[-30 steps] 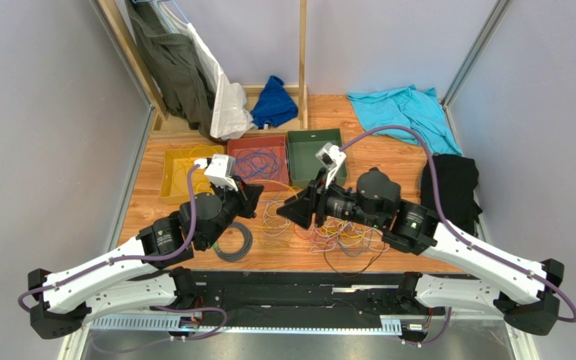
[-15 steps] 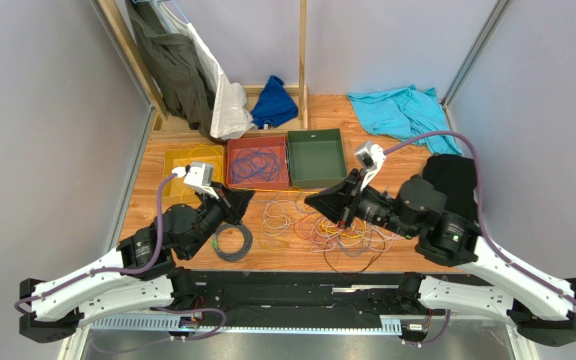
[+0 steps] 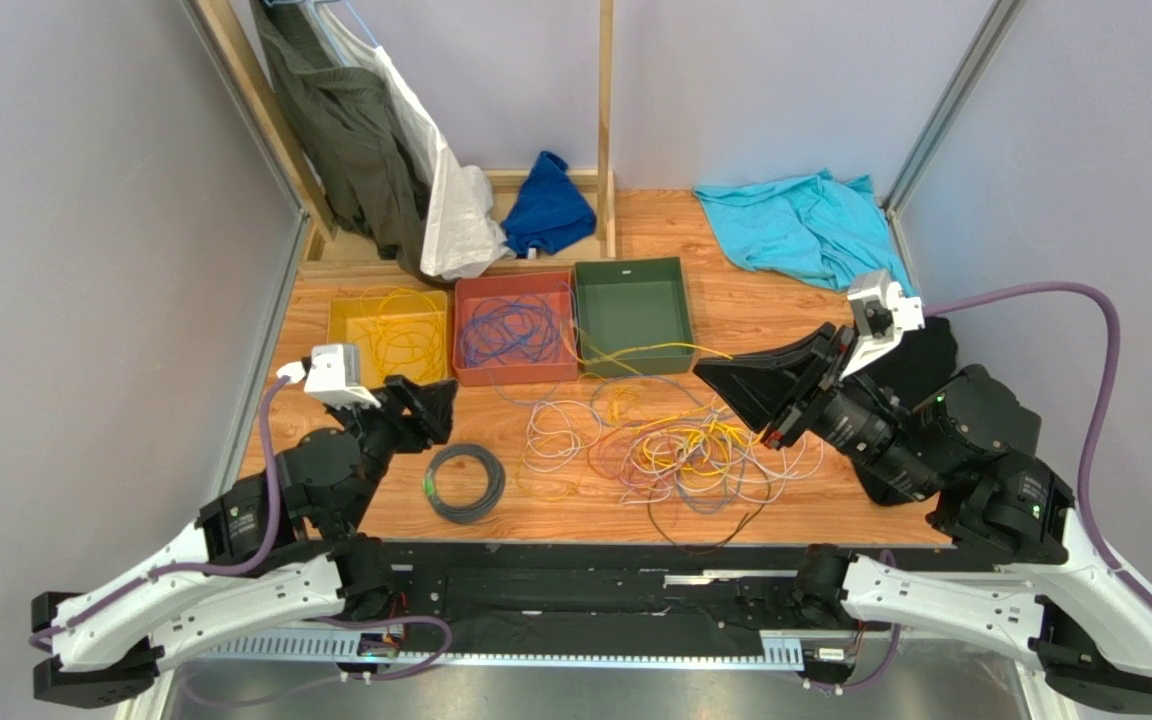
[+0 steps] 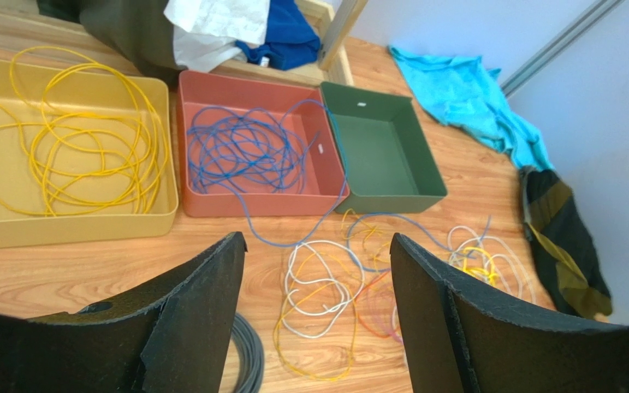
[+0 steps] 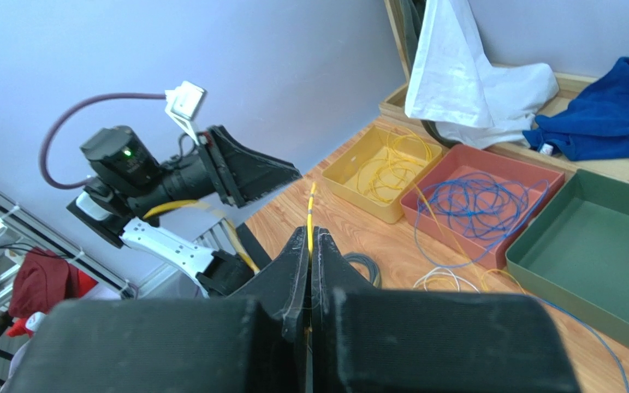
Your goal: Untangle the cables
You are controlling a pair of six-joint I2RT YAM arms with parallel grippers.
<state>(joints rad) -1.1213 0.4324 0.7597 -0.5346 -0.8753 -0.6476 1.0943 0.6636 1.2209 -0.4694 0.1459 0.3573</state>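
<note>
As you look down, one table point(image 3: 778, 311) carries three trays at 11 to 12 o'clock: yellow tray point(image 3: 334, 357), red tray point(image 3: 516, 279), green tray point(image 3: 630, 318). The green one lies bare. One cable tangle point(image 3: 680, 450), yellow, white and orange loops, sits centre, with one black coil point(image 3: 462, 480) at 8. Your right gripper point(image 5: 309, 237) pinches a yellow cable point(image 5: 310, 214); your left gripper point(image 4: 318, 246) stands wide.

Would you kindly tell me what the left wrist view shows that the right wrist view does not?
Only the left wrist view: the teal cloth, the black garment, and the left pincer, open, seen from its own wrist. Only the right wrist view: the shut right pincer pinching a yellow cable, and the left arm seen from outside. Both: the yellow tray with yellow cables, the red tray with blue cables, and the green tray.
</note>
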